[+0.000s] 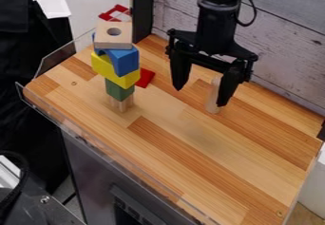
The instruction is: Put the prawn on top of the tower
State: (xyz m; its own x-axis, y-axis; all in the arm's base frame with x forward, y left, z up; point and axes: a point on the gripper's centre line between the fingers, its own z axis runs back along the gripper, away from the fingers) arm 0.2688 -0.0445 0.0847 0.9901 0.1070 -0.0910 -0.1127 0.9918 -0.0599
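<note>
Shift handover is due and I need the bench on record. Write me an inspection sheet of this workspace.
Surface: wood-strip tabletop, clear guard along its edge.
Job's things: block tower standing, wooden base, then green, yellow, blue, a holed wooden block on top; wooden peg upright, partly hidden; nothing identifiable as a prawn.
Clutter: red piece beside the tower, red openwork piece behind its top.
Gripper: open, one fingertip overlapping the peg in view; contact cannot be told.
Cables: one looped at the arm.
Surroundings: planked wall, black cloth at left.
</note>
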